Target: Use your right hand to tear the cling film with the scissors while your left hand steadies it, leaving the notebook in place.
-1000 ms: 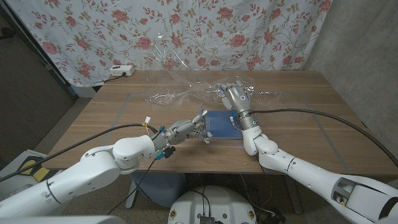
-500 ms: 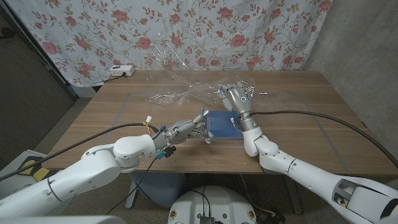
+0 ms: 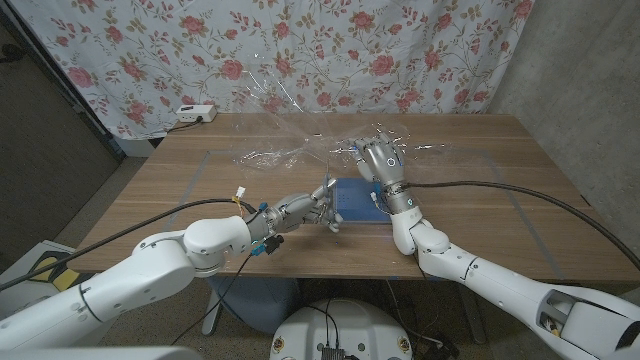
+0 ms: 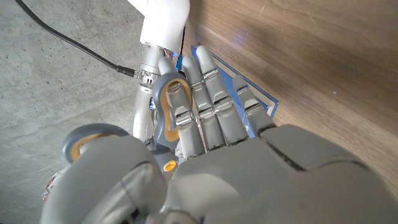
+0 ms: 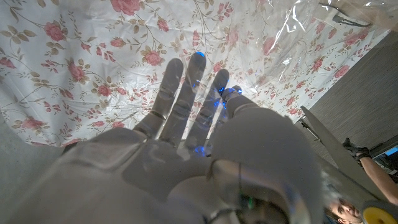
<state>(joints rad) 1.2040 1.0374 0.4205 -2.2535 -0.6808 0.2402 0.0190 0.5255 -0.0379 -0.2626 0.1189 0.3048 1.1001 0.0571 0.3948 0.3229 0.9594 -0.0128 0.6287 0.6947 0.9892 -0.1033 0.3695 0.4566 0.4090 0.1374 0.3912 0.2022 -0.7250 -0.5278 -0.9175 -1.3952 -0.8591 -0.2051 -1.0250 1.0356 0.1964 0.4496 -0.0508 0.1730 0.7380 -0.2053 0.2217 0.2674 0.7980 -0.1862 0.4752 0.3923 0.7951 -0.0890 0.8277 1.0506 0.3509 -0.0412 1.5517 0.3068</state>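
Over the desk (image 3: 180, 190) in the head view, the cling film (image 3: 275, 155) hangs stretched and crumpled toward the far side, with no clean cut I can make out. The right hand (image 3: 380, 160) is up in it; the scissors are in the left hand. The left hand (image 3: 305, 208) sits at the near-left corner of the blue notebook (image 3: 358, 200).

Left wrist view: fingers (image 4: 211, 106) straight and together, pressed at the notebook's (image 4: 264, 102) edge, holding the scissors.

Right wrist view: fingers (image 5: 180, 99) extended, slightly apart, film (image 5: 298, 25) beyond. I'd say tearing is mostly undone.
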